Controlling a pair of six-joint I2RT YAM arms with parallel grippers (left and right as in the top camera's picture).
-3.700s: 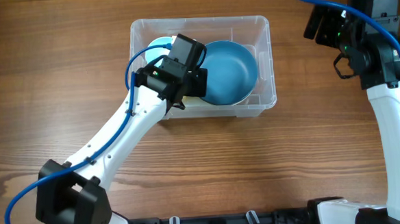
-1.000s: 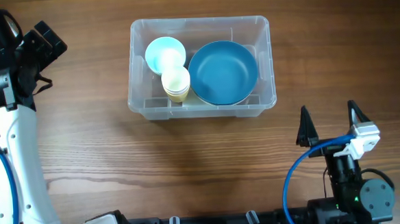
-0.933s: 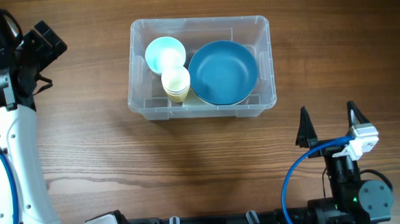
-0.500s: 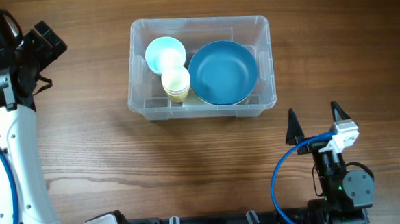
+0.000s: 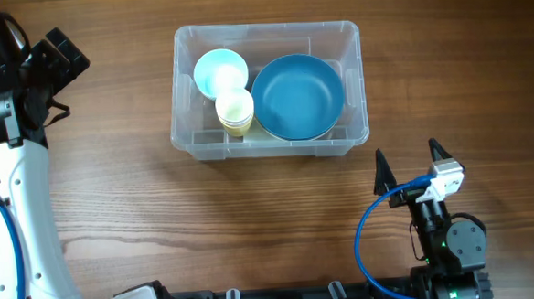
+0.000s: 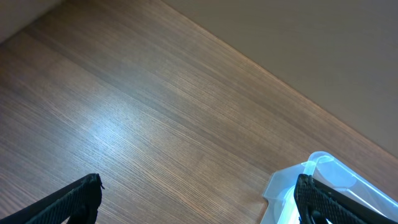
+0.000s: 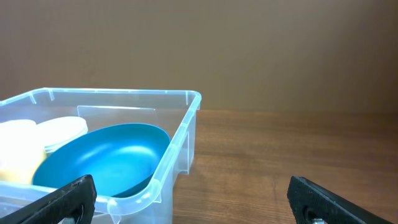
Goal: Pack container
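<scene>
Wood-grain table [image 5: 252,214], brown, with a plain tan wall behind it in the right wrist view. The container [image 5: 265,28] sits at the far middle of the table, upright and open at the top. Contents: a large blue bowl [image 5: 298,97] takes up the right half and appears tilted in the right wrist view. A pale blue bowl [image 5: 220,72] sits in the far left corner. Cream cups [image 5: 235,111], seemingly nested, stand just on the near side of it, beside the big bowl's left edge. The right gripper [image 5: 408,163] is at the near right of the table, on the near side of the container's near right corner and apart from it. Its fingers are spread wide with nothing between them. A blue cable [image 5: 365,240] loops down from it. The left gripper [image 6: 199,198] is out at the far left, well apart from the container. Its own camera shows both fingertips at the lower corners, spread wide and empty, over bare wood. Only one container corner shows at lower right there.
</scene>
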